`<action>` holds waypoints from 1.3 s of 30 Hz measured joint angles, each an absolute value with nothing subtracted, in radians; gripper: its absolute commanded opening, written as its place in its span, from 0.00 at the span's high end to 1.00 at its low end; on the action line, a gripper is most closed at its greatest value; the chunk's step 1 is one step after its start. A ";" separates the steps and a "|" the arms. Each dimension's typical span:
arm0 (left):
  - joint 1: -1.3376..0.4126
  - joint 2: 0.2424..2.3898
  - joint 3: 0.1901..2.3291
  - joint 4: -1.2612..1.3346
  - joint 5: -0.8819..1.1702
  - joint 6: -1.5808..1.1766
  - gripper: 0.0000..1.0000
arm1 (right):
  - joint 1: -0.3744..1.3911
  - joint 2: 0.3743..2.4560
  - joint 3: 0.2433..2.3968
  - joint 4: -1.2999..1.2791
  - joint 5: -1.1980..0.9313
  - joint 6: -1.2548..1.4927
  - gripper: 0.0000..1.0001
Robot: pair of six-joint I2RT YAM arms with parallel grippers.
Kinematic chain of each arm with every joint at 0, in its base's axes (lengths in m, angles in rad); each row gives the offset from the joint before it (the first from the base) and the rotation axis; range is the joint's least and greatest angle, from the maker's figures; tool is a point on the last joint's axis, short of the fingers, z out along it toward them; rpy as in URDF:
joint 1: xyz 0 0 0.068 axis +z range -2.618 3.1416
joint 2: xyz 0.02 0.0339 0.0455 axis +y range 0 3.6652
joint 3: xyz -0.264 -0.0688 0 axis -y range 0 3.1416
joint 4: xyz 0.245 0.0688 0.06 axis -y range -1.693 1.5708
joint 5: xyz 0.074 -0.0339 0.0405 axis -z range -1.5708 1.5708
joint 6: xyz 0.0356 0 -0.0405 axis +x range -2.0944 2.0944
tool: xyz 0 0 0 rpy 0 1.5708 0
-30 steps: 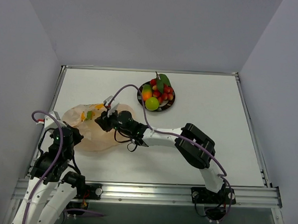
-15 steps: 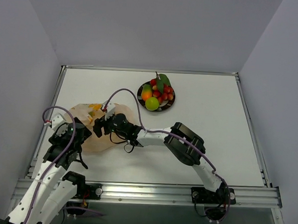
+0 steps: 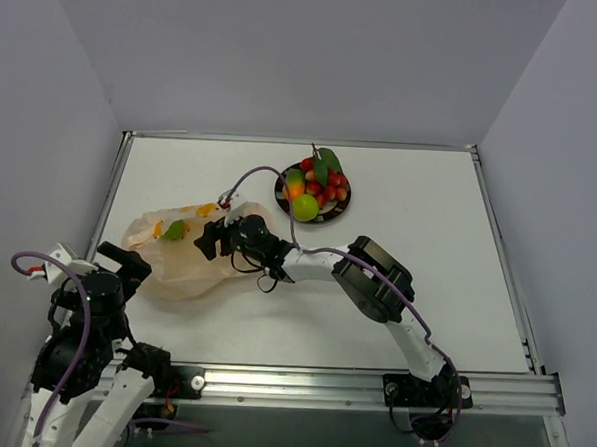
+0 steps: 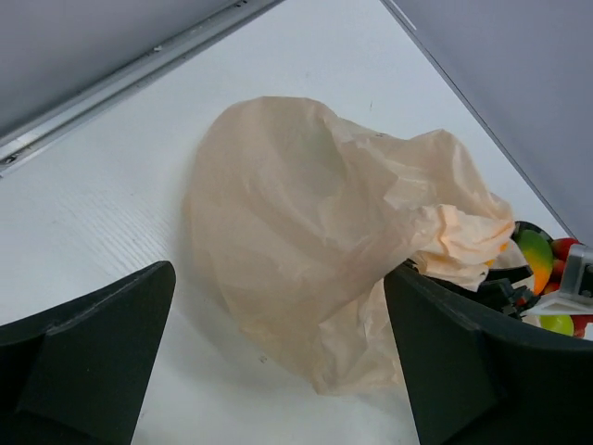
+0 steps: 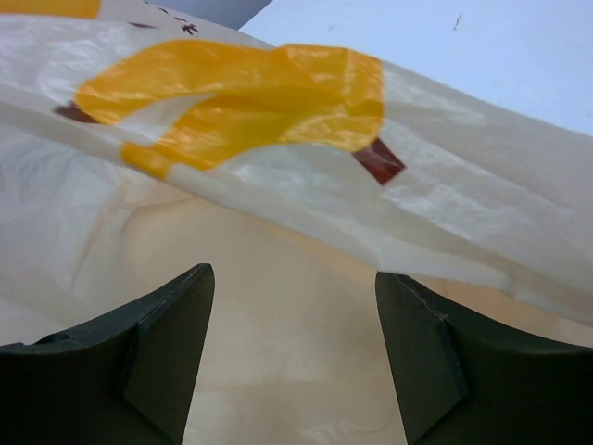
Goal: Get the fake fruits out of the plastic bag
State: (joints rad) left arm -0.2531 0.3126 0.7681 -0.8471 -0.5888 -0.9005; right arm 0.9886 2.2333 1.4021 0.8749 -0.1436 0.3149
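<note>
The plastic bag (image 3: 181, 262) lies crumpled at the table's left, peach-tan with orange-yellow marks (image 5: 241, 102). One green mark shows on its film. Fake fruits sit on the round plate (image 3: 344, 204): a mango (image 3: 294, 186), red berries (image 3: 327, 185) and a lime-green ball (image 3: 304, 206). My right gripper (image 3: 209, 242) is at the bag's right end, jaws open (image 5: 292, 343) with only bag film in front of them. My left gripper (image 3: 128, 267) is open by the bag's near-left edge, clear of the bag (image 4: 324, 213), nothing between its fingers (image 4: 93, 362).
The right arm's elbow (image 3: 371, 272) stretches across the table's middle, with a purple cable looping over the bag toward the plate. The left wall and the table's metal rail (image 4: 120, 79) run close beside the bag.
My left gripper has let go of the bag and drawn back toward the near left. My right gripper has opened at the bag's right end. The bag has slumped flatter.
</note>
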 measured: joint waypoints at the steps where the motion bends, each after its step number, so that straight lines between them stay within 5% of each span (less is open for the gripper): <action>1: -0.253 0.336 0.815 -0.879 -0.596 -0.905 0.06 | 0.984 2.236 1.399 0.876 -0.143 0.319 0.35; 19: -0.220 0.709 1.066 -0.721 -0.536 -0.835 0.06 | 0.978 2.237 1.372 0.891 -0.143 0.352 0.36; 29: 0.377 1.022 1.061 -0.552 -0.044 -0.875 0.06 | 0.974 2.237 1.359 0.902 -0.144 0.361 0.35; 39: 0.434 1.216 0.826 -0.448 0.187 -0.903 0.06 | 0.974 2.236 1.349 0.917 -0.147 0.367 0.35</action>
